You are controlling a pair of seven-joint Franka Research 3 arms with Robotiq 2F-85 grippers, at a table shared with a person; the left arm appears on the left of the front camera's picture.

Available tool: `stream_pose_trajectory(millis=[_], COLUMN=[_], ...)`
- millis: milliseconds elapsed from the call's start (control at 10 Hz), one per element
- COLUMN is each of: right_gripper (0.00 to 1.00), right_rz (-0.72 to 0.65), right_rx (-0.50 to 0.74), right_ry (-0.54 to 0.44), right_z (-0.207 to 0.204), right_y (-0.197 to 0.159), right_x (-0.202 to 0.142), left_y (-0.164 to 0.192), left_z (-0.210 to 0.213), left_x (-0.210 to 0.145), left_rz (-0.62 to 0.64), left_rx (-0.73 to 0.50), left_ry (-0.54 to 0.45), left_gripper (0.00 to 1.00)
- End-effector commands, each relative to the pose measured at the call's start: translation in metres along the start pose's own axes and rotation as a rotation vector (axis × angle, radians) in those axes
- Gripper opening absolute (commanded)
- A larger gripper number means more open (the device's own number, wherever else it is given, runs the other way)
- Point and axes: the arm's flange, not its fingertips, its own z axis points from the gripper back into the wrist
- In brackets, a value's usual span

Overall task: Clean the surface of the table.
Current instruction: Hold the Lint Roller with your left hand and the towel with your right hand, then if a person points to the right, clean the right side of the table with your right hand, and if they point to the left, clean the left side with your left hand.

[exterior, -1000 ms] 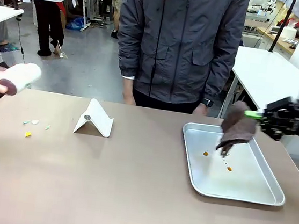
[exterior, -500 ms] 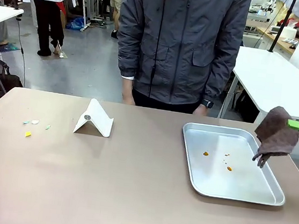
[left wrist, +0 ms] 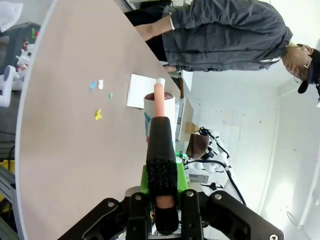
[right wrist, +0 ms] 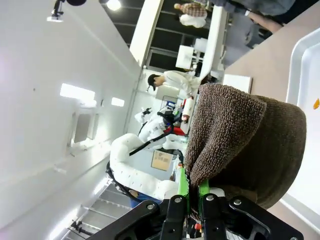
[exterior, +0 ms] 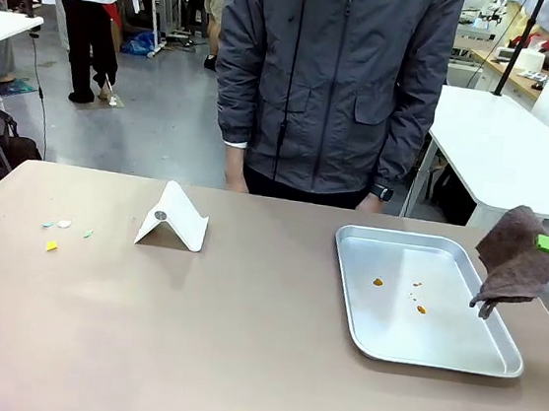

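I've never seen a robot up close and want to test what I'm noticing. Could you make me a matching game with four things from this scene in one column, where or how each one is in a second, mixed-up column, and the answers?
Things:
1. brown cloth
2. white roller
3. silver tray
4. folded white card

States:
A. lies on the table with a few orange specks in it
B. stands like a tent on the table, left of the tray
C. hangs from the right gripper
D. clamped in the left gripper

Pairs: 1-C, 2-D, 3-A, 4-B
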Motion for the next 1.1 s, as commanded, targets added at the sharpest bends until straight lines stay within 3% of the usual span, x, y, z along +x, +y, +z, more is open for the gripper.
stream_pose_trajectory(millis=[0,1000], right_gripper=[0.0,0.0], right_rz=[-0.024,-0.024], right_rx=[-0.006,-0.006], right_ry=[0.003,0.003], right_z=[-0.0022,-0.0022], right_y=[0.0087,0.0087], right_x=[0.002,0.002], left_y=[-0.0052,-0.0052], left_z=[0.0033,0.0033], left_x=[-0.006,-0.006], left_rz=[-0.015,-0.015], left_rx=[-0.028,-0.028], left_ry=[0.015,0.015], left_gripper=[0.0,0.0])
